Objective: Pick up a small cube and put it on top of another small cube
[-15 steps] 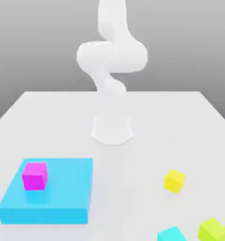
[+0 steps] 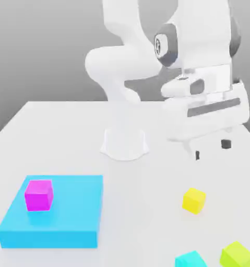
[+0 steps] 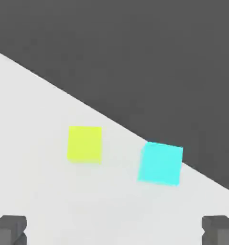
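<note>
The small cube [image 2: 193, 200], plain bright yellow, rests on the white table [image 2: 69, 135] toward the exterior view's right. My gripper [image 2: 211, 149] hangs in the air above and slightly behind it, open, with nothing between its dark fingertips [image 2: 197, 155]. The hand view has a lime-green cube [image 3: 84, 143] and a cyan cube [image 3: 160, 162] lying side by side near the table's edge, beyond my open gripper [image 3: 114, 232]. A magenta cube [image 2: 39, 195] sits on a flat blue block [image 2: 69, 224].
The lime-green cube [image 2: 236, 255] and the cyan cube [image 2: 191, 259] lie at the front right corner of the table. The arm's white base [image 2: 125, 143] stands at mid-table. The blue block takes up the front left.
The hand has swung down into the exterior view at the right, above the yellow cube. The cubes have not moved.
</note>
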Tool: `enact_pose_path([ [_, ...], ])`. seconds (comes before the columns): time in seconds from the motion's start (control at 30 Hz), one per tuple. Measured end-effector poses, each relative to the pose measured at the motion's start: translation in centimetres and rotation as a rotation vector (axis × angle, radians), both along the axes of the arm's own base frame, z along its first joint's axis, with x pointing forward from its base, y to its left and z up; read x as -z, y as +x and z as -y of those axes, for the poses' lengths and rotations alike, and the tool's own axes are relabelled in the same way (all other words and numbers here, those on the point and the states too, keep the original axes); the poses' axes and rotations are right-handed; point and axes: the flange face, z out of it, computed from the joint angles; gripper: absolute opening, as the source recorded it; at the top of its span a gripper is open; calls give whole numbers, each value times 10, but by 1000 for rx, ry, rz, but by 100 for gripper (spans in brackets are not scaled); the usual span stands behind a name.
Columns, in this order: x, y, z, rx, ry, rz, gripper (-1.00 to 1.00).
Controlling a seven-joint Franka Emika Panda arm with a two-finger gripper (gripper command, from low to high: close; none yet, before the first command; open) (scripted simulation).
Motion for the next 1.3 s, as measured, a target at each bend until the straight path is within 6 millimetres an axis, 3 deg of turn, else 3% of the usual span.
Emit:
enact_pose_path([
  [0.17,94,-65,-19,-189,-96,-129,0],
  [0.37,152,-70,-16,-200,-106,-145,0],
  [0.4,161,-71,-16,-200,-105,-145,-100],
  [0.63,163,-71,-16,-200,-106,-146,-100],
  [0.87,108,-71,-16,-200,-108,-145,-100],
  [1.3,69,63,-58,180,-85,-161,-100],
])
